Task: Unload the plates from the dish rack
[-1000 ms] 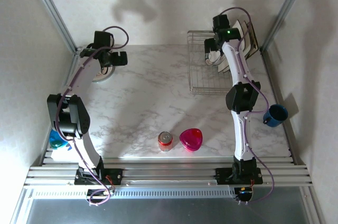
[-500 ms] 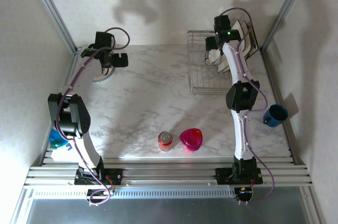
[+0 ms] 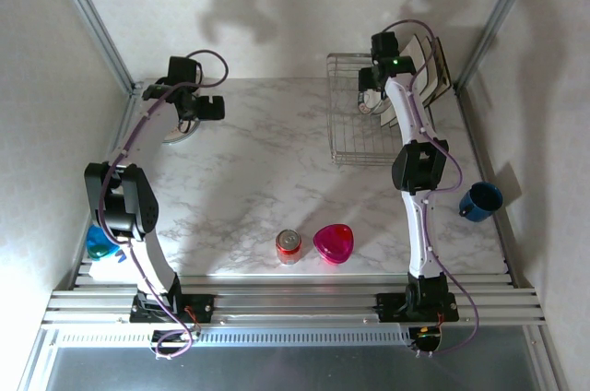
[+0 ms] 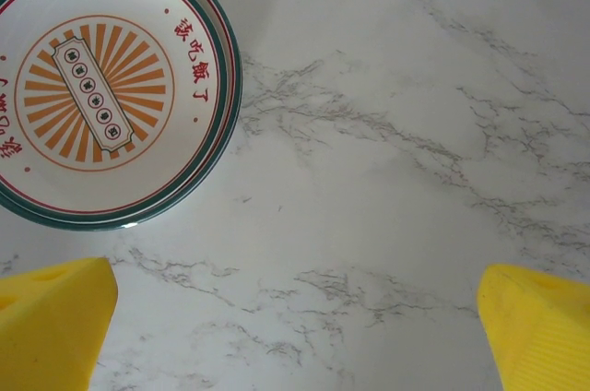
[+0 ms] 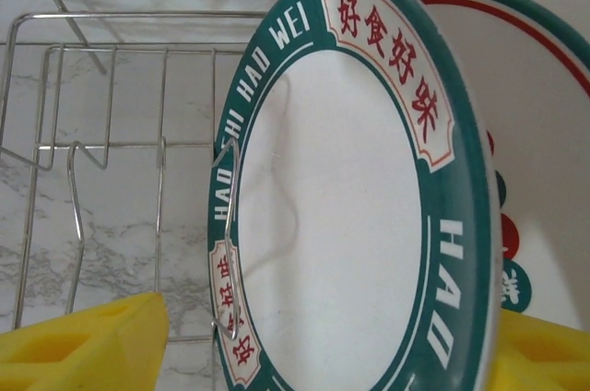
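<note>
A wire rack (image 3: pixel 355 137) is seen at the far right of a marble table (image 3: pixel 258 170). Plates are stood on edge inside it. A round green-rimmed plate (image 5: pixel 350 225) with red lettering is propped against a wire divider, and a second round plate (image 5: pixel 544 124) is set just behind it. Square plates (image 3: pixel 433 64) are leaned at the rack's far right corner.

The right claw (image 5: pixel 304 345) is lowered into the rack and held open astride the green-rimmed plate. A gap is seen between one finger (image 5: pixel 83 345) and the rim, so nothing is gripped.

At the far left, a sunburst plate (image 4: pixel 101 87) is laid flat on the table. The left claw (image 4: pixel 295 326) is held wide open and empty above bare marble just beside it.

Near the front edge, a can (image 3: pixel 289 246) and a pink heart dish (image 3: pixel 334 243) are set side by side. A blue mug (image 3: pixel 480 200) is placed at the right edge.
</note>
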